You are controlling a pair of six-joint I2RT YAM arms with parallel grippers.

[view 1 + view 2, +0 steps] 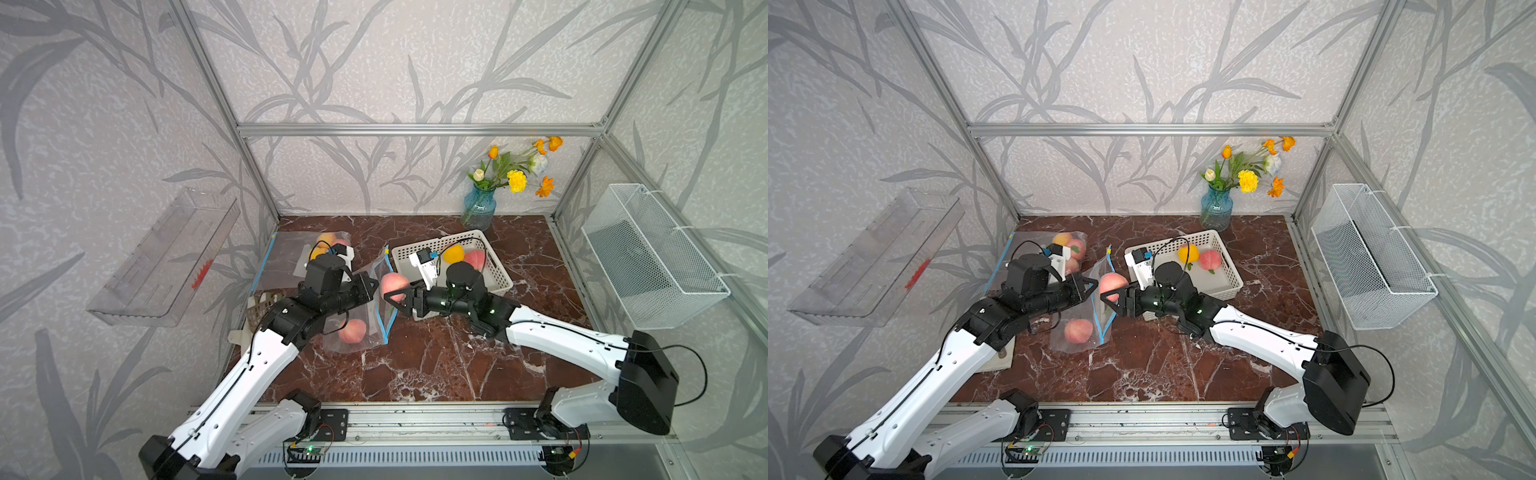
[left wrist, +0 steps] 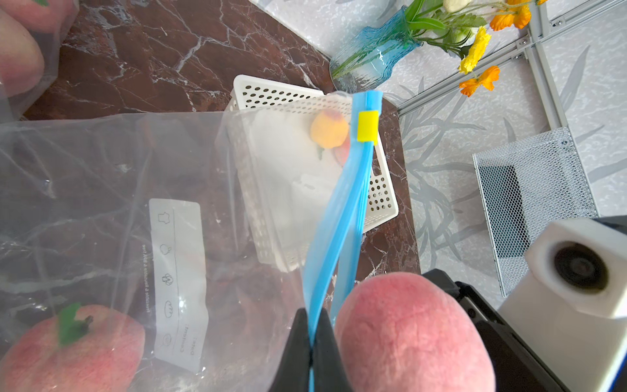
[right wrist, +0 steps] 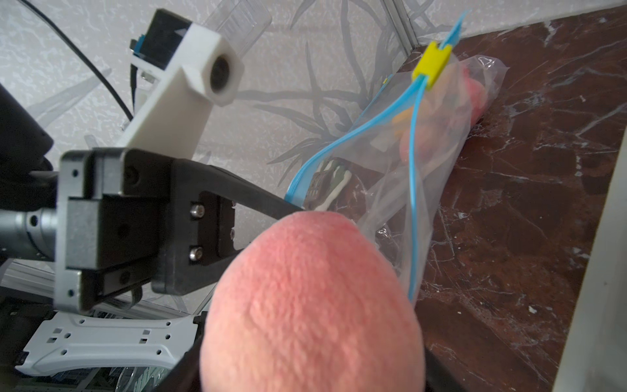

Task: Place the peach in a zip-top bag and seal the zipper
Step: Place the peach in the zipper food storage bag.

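Filling the foreground of the right wrist view, the peach point(image 3: 312, 305) is a rounded, pink, matte ball with a fine felt-like nap. The right gripper point(image 1: 397, 291) grasps it by its sides, jaws spread wide around it, and holds it in the air right at the mouth of the zip-top bag point(image 1: 365, 332), not yet inside. The left gripper point(image 2: 311, 353) is clenched on one blue zipper strip point(image 2: 339, 210), lifting that lip off the table point(image 1: 436, 365). The other strip hangs just beside it, so the opening is a slit that seems narrower than the fruit. The yellow slider point(image 2: 368, 126) sits at the far end of the track, leaving the mouth unzipped.

The step in hand looks like insertion. To do it well, the right arm should probably steer the peach between the two strips rather than against the pinched one, then press in along the bag's length. It should let go only once the fruit is past the track. The left grip should hold firm so the thin film does not fold shut.

The bag is clear, crinkled film with a white label panel, and a second peach point(image 1: 352, 330) lies in it. Beyond stand a white perforated basket point(image 1: 415, 246) holding two more fruits, another filled bag point(image 1: 286, 257) and a blue glass vase point(image 1: 478, 210).
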